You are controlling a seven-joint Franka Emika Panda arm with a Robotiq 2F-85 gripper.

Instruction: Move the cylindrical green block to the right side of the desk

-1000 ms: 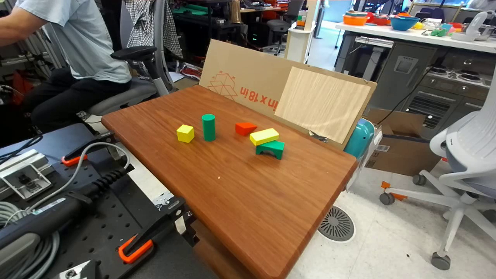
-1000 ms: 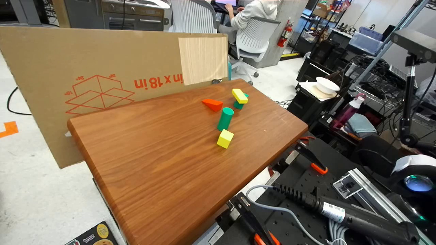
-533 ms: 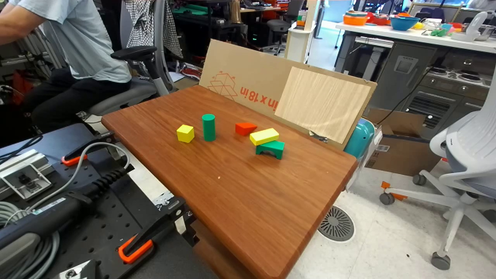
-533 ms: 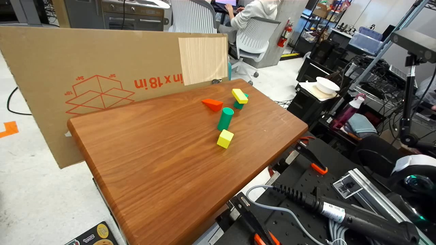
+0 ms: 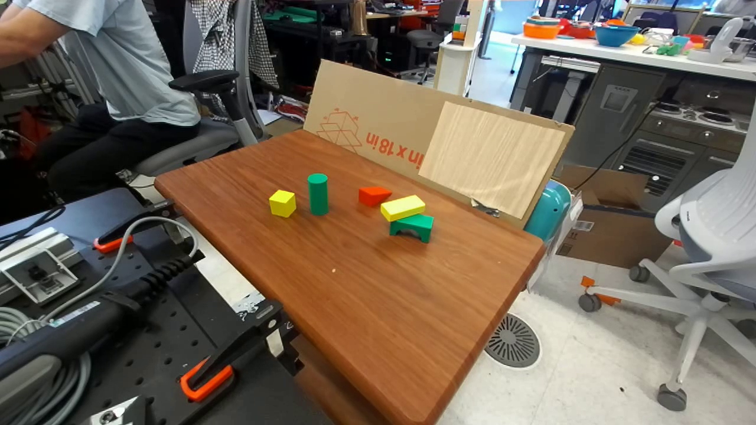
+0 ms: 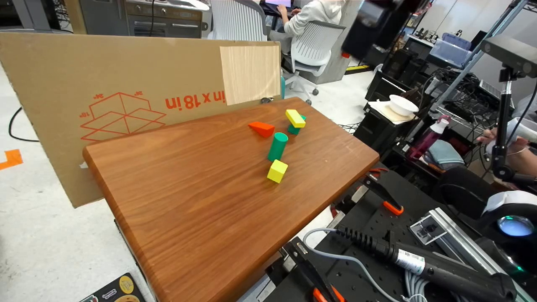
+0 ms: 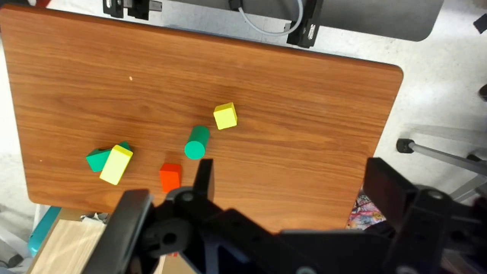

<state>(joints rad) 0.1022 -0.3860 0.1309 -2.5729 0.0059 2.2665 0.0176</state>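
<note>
The cylindrical green block (image 5: 318, 195) stands upright on the desk (image 5: 378, 313) in both exterior views; it also shows in an exterior view (image 6: 277, 147) between the yellow cube (image 6: 277, 171) and the red wedge (image 6: 262, 128). In the wrist view the green cylinder (image 7: 198, 142) lies just beyond the left fingertip, apart from the jaws in the picture. My gripper (image 7: 290, 160) is wide open and empty, high over the desk (image 7: 304, 95). A blurred dark part of the arm (image 6: 373, 27) shows at the top of an exterior view.
A yellow block (image 5: 403, 208) rests tilted on a green arch block (image 5: 413, 227) near the red wedge. A cardboard sheet (image 6: 126, 75) stands along one long edge of the desk. Clamps (image 5: 207, 378) and a cabled black bench (image 6: 377, 260) border the opposite edge.
A dark part of the arm has come into the top of an exterior view. A person's hand shows at that view's right edge. The blocks have not moved.
</note>
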